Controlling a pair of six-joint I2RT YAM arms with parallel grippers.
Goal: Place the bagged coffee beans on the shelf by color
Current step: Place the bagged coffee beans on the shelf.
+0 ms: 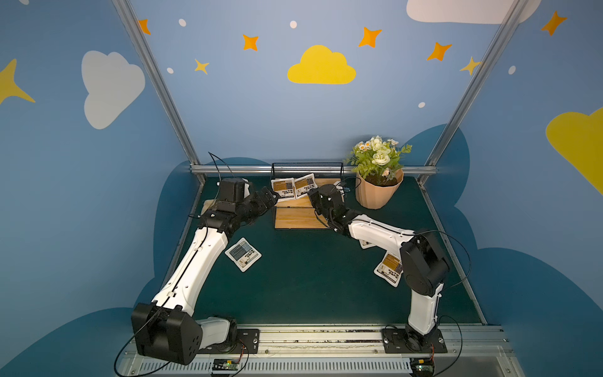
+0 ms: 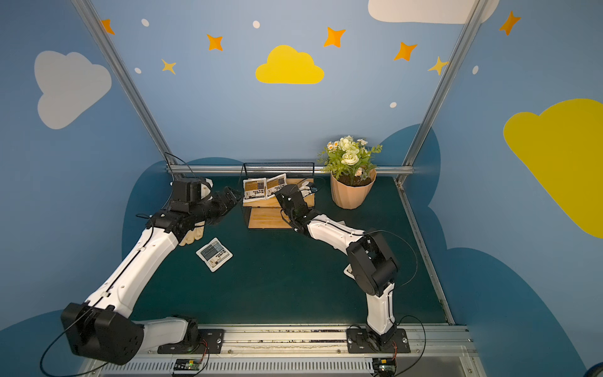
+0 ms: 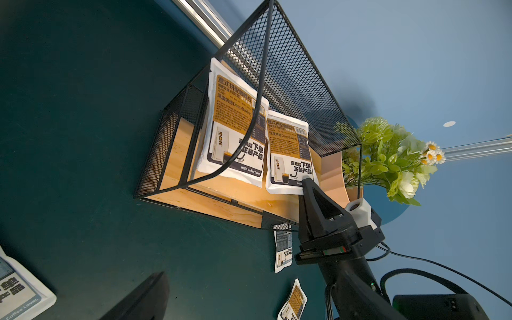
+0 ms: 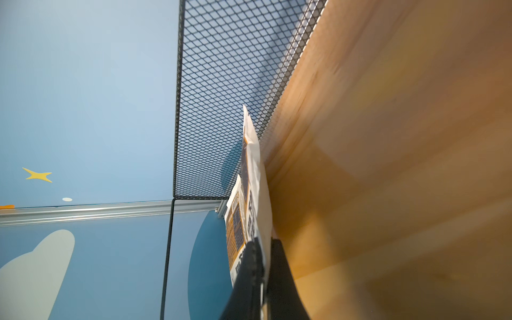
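My right claw point(image 4: 266, 241) narrow, pinching yellow pouch point(image 4: 253, 166) by seam on shelf point(image 4: 388, 138); I reckon light, soft, slippery; left claw point(image 1: 272, 196) can't tell

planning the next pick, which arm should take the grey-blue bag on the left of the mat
Left. The grey-blue bag lies beside the left arm, while the right hand is at the shelf, pinching a yellow bag on its upper board.

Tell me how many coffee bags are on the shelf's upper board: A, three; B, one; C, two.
C: a yellow-label bag and a second yellow-label bag lie side by side on the upper board.
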